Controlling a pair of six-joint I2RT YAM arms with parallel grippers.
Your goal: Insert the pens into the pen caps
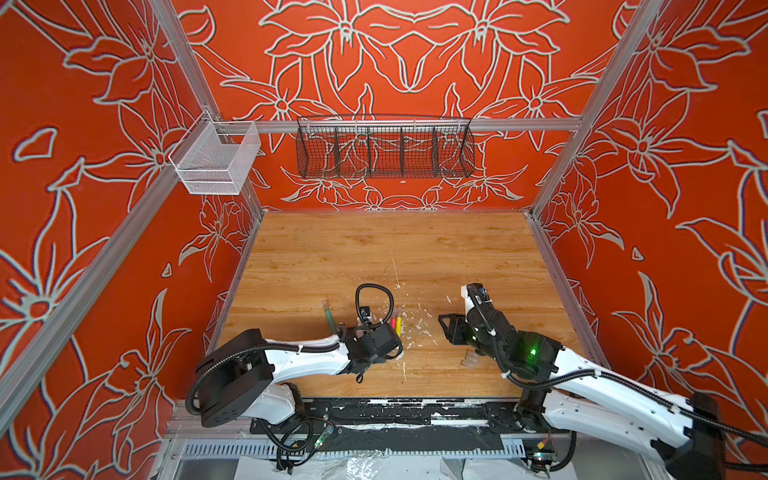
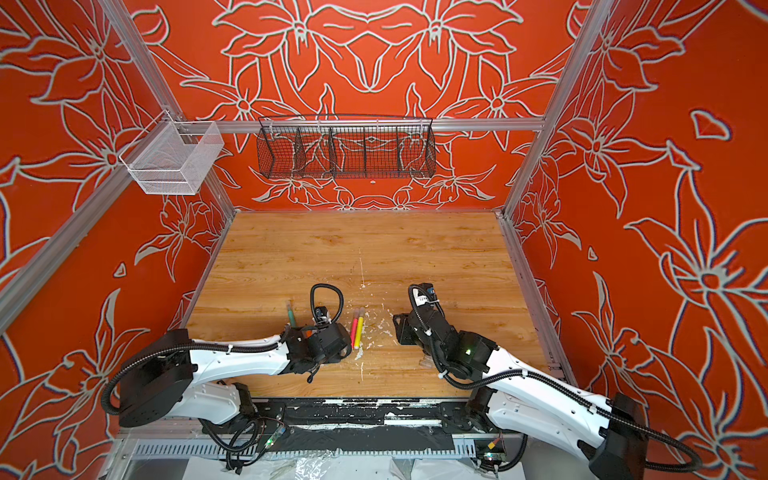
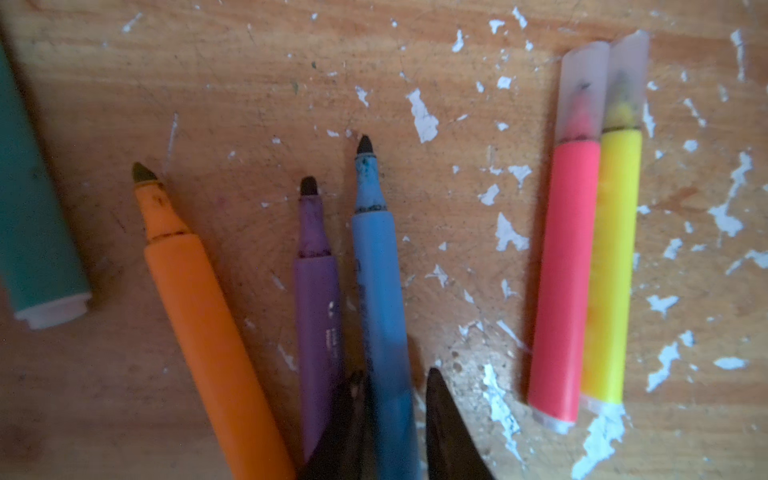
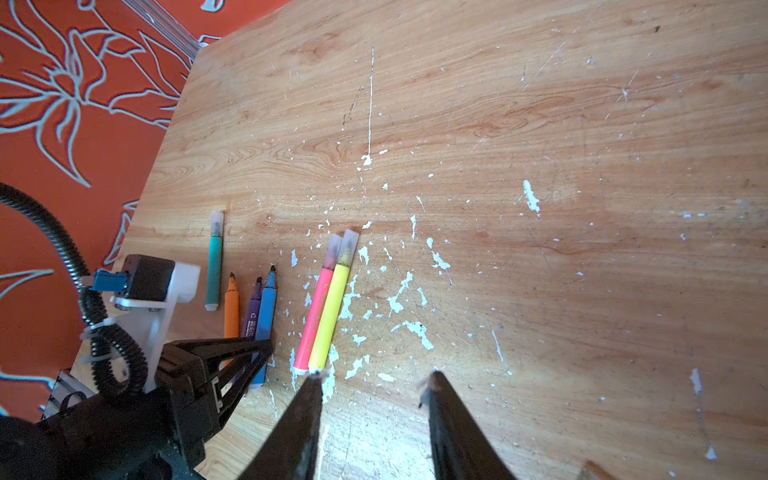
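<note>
left pincer (image 3: pixel 395 372) straddles blue pen (image 3: pixel 376 270), unclamped; rear end cut off.

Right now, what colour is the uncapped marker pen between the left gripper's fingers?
Blue marker pen; best in the left wrist view.

Enclosure is walled w/ orange-red panels (image 1: pixel 415 62) printed w/ grey-white flower outlines, and framed by aluminium rails (image 1: pixel 519 124). A black wire basket (image 1: pixel 384 153) — divided into compartments — is hung on the back rail, a white mesh basket (image 1: pixel 216 162) at the left corner. Wood-grain tabletop (image 1: pixel 374 249) is flecked w/ white chips (image 4: pixel 399 299). Lighting is even.
</note>
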